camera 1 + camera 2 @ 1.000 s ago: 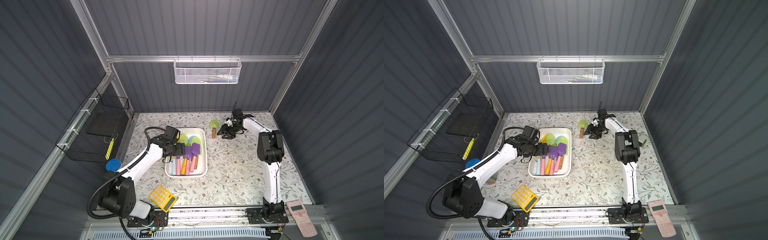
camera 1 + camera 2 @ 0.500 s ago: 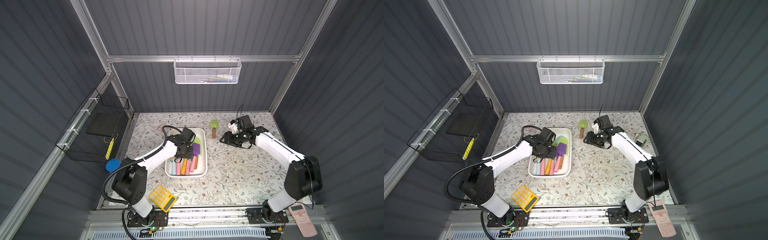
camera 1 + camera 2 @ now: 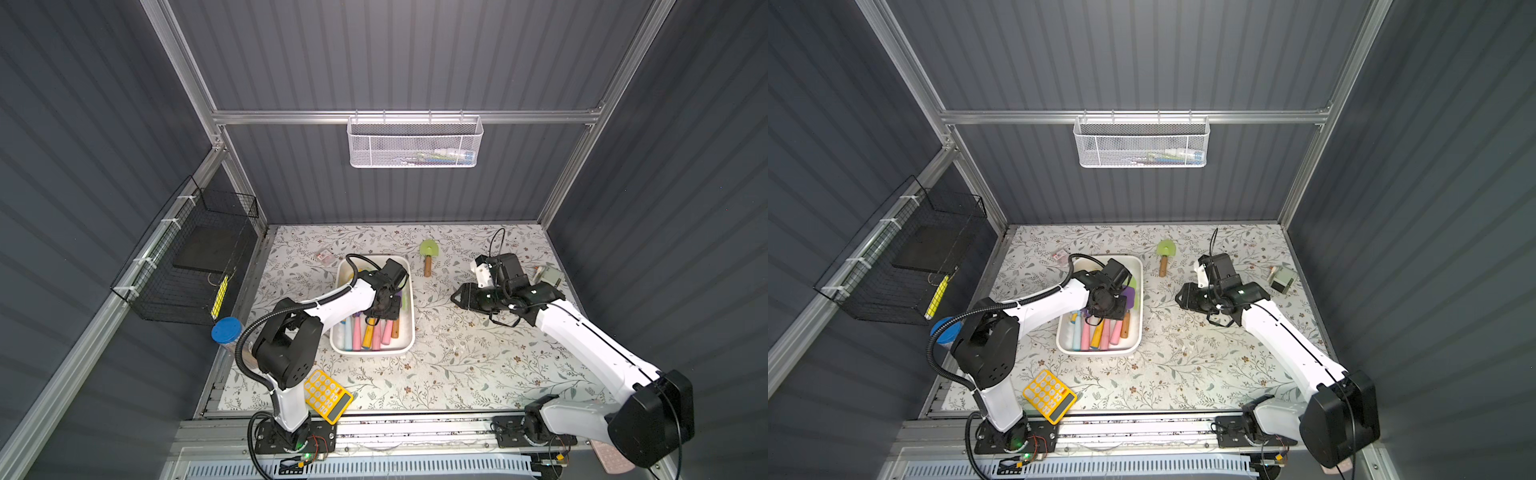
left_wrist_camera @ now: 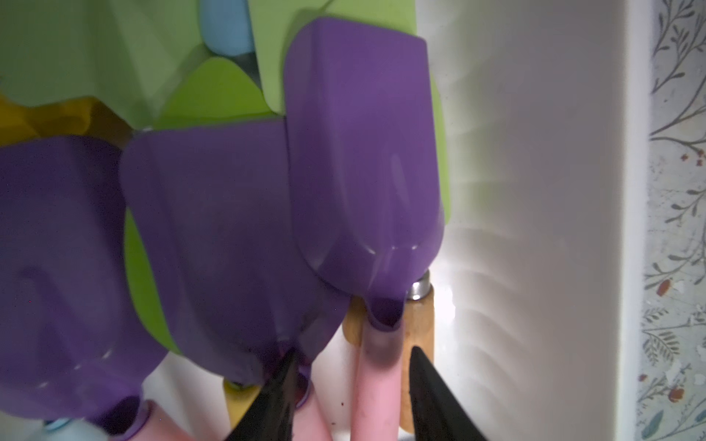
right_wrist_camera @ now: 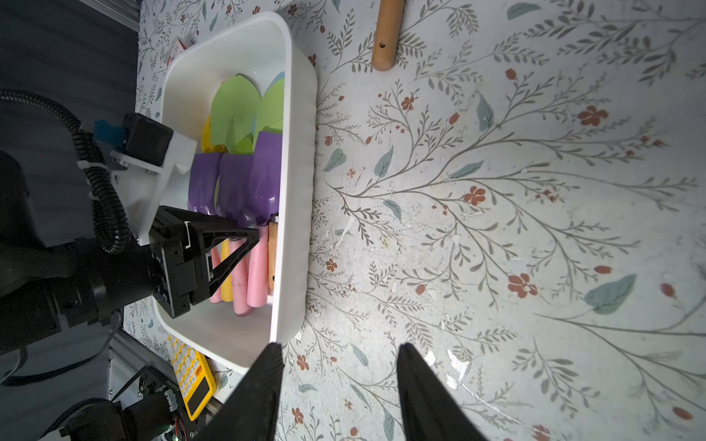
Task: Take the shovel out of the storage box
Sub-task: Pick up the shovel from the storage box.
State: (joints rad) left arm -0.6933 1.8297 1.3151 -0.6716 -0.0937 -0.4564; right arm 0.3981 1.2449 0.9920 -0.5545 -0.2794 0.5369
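Purple shovel [image 4: 363, 152] in the white storage box [image 5: 298, 229]: the left pincer [image 4: 353, 351] stands narrow astride its pink handle [image 4: 376, 401], grip unclear; the right pincer [image 5: 339, 345] hovers half-open, empty, over the bench [image 5: 496, 229].

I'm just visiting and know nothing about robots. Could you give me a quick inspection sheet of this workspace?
Surface: floral table, scuffed.
Job's things: storage box holds several shovels; green shovel lies outside it.
Clutter: yellow calculator, blue-lidded jar.
Grippers: left gripper straddles purple shovel's pink handle, jaws apart; right gripper open, empty.
Cables: black hose along left arm.
Surroundings: white mesh basket, black wire basket on walls.
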